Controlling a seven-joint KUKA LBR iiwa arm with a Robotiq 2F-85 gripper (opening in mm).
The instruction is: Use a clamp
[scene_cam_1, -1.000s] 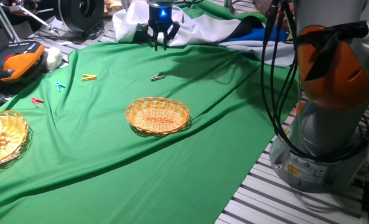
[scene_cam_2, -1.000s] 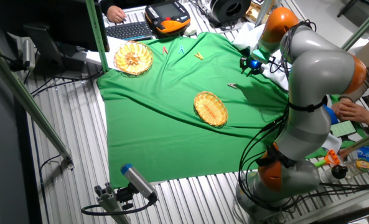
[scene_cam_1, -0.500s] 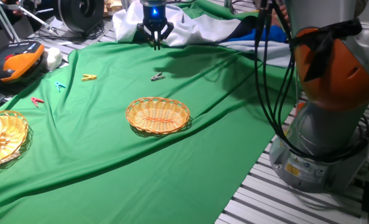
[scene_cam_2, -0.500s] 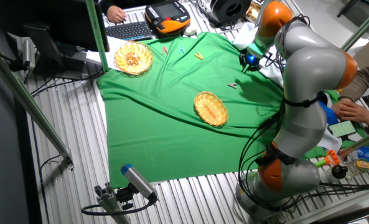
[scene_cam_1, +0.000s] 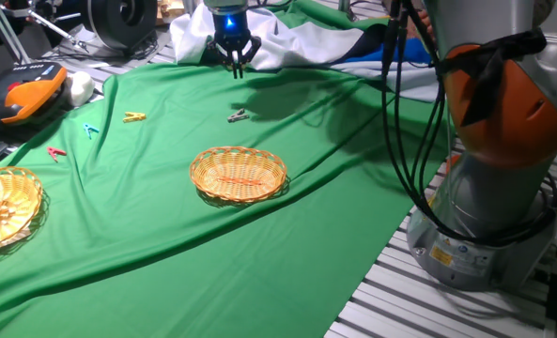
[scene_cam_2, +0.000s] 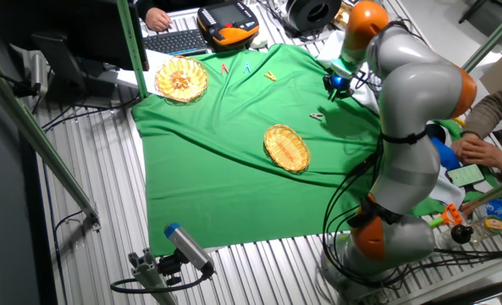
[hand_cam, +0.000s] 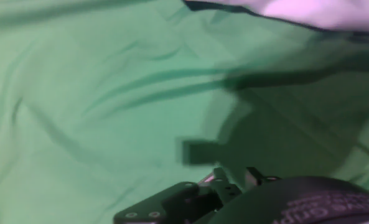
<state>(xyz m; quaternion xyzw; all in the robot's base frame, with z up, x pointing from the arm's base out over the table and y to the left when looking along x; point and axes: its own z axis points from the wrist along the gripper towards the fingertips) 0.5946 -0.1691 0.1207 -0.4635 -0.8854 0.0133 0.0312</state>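
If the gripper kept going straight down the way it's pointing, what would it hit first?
Most likely bare green cloth. The gripper points down near the cloth's far edge, and the clamp lies apart from it, nearer the camera. The hand view shows only cloth ahead, though depth is unclear.

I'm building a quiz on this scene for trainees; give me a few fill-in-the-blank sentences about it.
1. The whole table is draped in a ____ cloth.
2. The clamp lies on the cloth between the gripper and the empty wicker ____.
3. The clothespin lying nearest the clamp is ____ in colour.
4. The gripper holds ____; the clamp lies apart from it.

Missing words: green; basket; yellow; nothing
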